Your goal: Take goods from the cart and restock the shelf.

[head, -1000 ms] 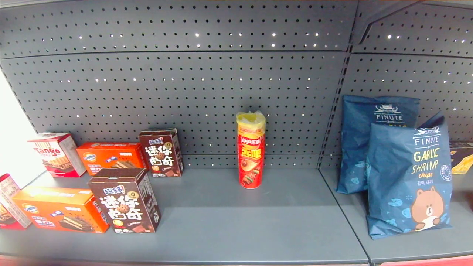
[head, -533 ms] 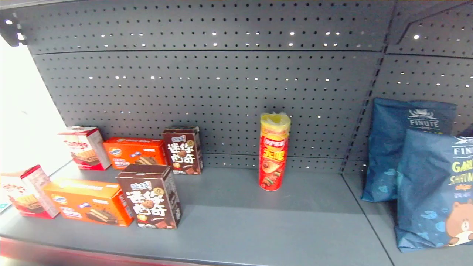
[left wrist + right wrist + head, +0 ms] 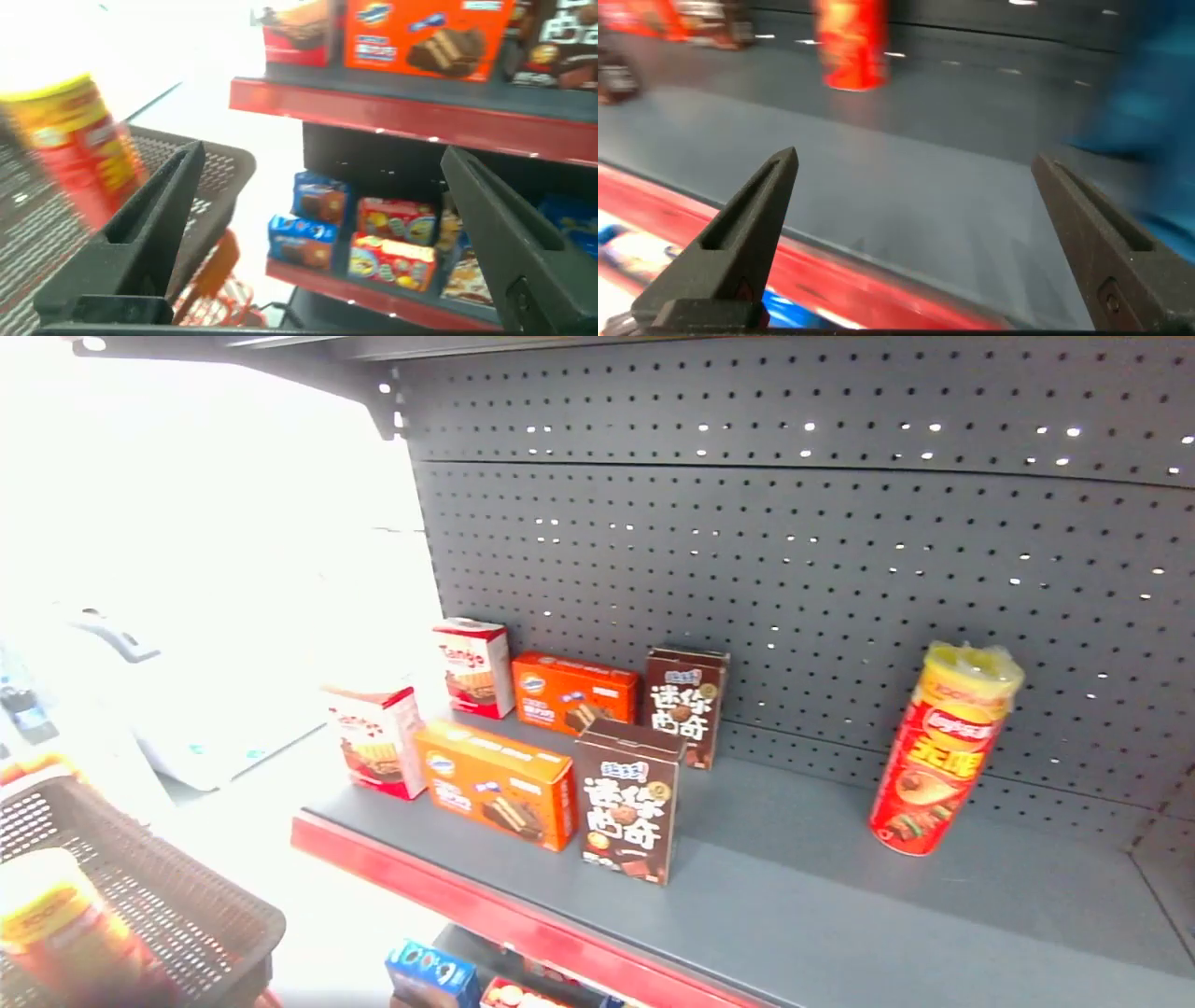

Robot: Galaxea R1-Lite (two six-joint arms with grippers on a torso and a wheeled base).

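A red and yellow chips can (image 3: pixel 943 751) stands upright on the dark grey shelf (image 3: pixel 794 896), near its pegboard back wall. Another chips can (image 3: pixel 65 933) stands in the dark mesh cart basket (image 3: pixel 177 896) at the lower left. In the left wrist view my left gripper (image 3: pixel 327 233) is open and holds nothing, beside the basket (image 3: pixel 215 173) and the can in it (image 3: pixel 84 149), in front of the lower shelves. My right gripper (image 3: pixel 920 233) is open over the shelf's front edge, with the shelved can (image 3: pixel 852 42) farther back.
At the shelf's left end stand a brown box (image 3: pixel 627 812), an orange box (image 3: pixel 495 784) and a red and white box (image 3: pixel 378 742), with three more boxes behind. Packets (image 3: pixel 374 243) fill a lower shelf. A blue bag (image 3: pixel 1148 121) lies beside the right gripper.
The head camera has swung left: the blue bags have left the view, and the shelf's left end and the cart basket with a can have come into view. The goods stand as before.
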